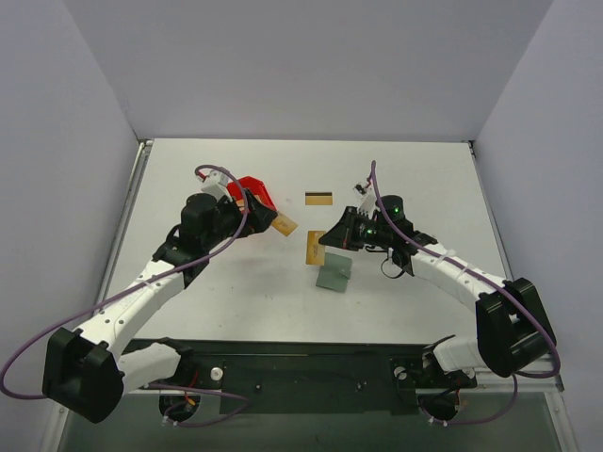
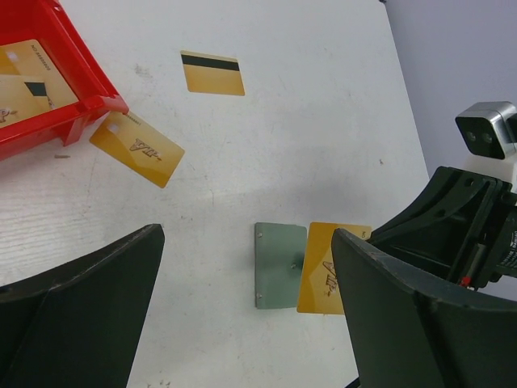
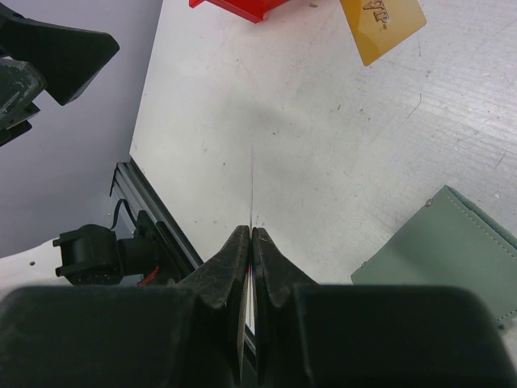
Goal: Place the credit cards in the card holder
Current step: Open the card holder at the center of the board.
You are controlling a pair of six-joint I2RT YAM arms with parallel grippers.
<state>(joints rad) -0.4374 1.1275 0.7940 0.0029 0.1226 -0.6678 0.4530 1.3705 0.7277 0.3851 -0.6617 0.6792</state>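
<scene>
**Top external view.** A matt white table (image 1: 415, 188) carries one glossy red bin (image 1: 256, 191) of moulded plastic. It also carries one card holder (image 1: 334, 274), a flat grey-green rectangle near the table's middle. Three credit cards are in sight outside the bin, all thin gold-tan rectangles.
- The striped card (image 1: 318, 198) has a dark band along one long edge and lies alone toward the far side.
- The printed card (image 1: 285, 225) lies just beside the bin.
- The held card (image 1: 316, 248) sits at the card holder's far-left corner, at the tip of the right claw (image 1: 328, 237).

The left claw (image 1: 259, 215) hangs by the bin.

**Left wrist view.** The left claw (image 2: 246, 242) has two broad, dark, smooth fingers spread wide with nothing between them. The card holder (image 2: 279, 265) shows a stitched border and small metal studs. The held card (image 2: 323, 267) overlaps one of its edges, though whether the two touch cannot be told. The printed card (image 2: 137, 148) has one corner at the bin's corner. Inside the bin lie at least two more cards, partly cut off by the frame.

**Right wrist view.** The right claw (image 3: 252, 234) has its fingers pressed together, pinching the held card, which is seen edge-on as a hairline. The card holder's soft, seamed corner (image 3: 448, 242) lies just to the right on the scuffed table.
</scene>
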